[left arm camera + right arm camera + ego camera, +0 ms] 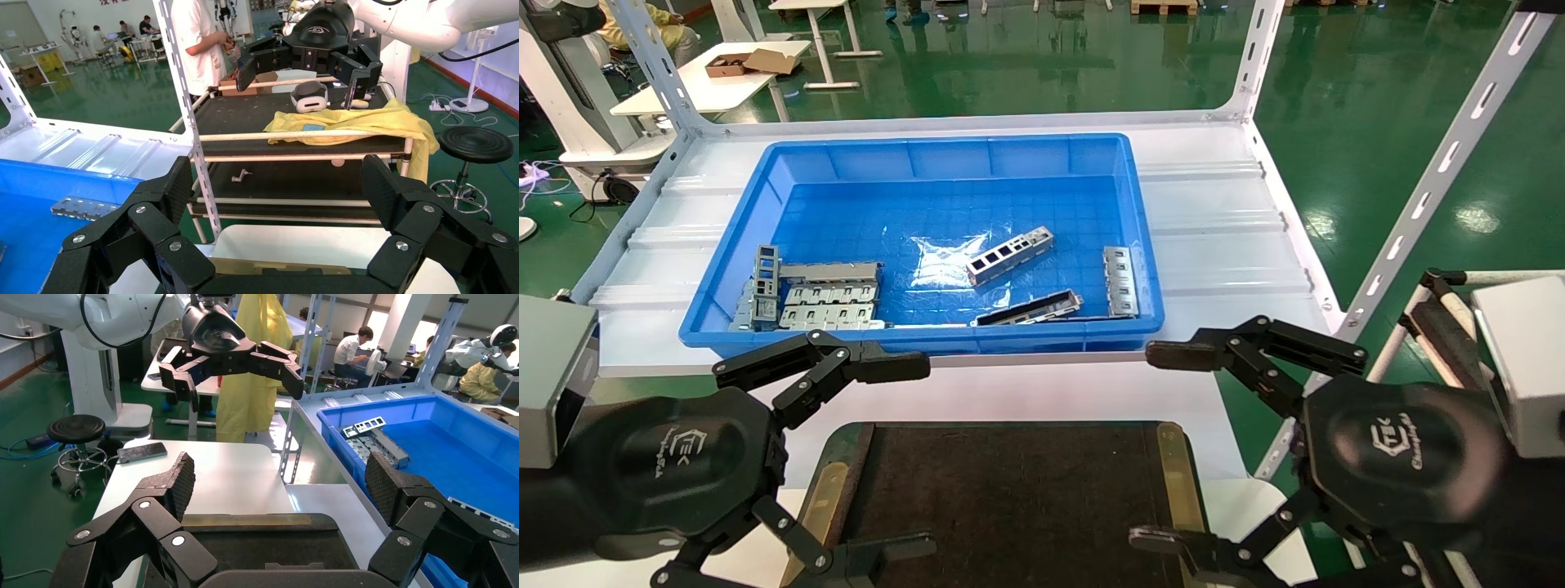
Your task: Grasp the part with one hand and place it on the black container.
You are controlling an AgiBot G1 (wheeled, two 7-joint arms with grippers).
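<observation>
A: What's on the left?

B: The left black linked-finger claw [891,457] hangs over the near left corner of the flat black rectangle tray [1009,490]. Its fingers are spread wide & it holds nothing.

A: And in the big deep blue plastic bin [928,155]?

B: Wide grey slotted metal plates [825,296] lie stacked at the bin's left end. In the middle lies the part, a slim silver-grey metal bar with a row of square holes [1010,255], flat on the bin floor & a bit slanted. Just in front of it is a darker slim bar [1029,309] by the near wall. Another slotted grey piece [1120,281] sits to the right.

A: And the right side?

B: The right black linked-finger claw [1160,445] hangs over the tray's near right corner, spread wide too, empty.

A: So which step is it?

B: I think step 1, the grab, isn't begun yet. The tray on the white desk [1050,392] has nothing on it.

A: Next move?

B: Prob. one claw must reach over the bin wall, come down on the silver bar w/ fingers on its 2 long sides, not the dark bar.
</observation>
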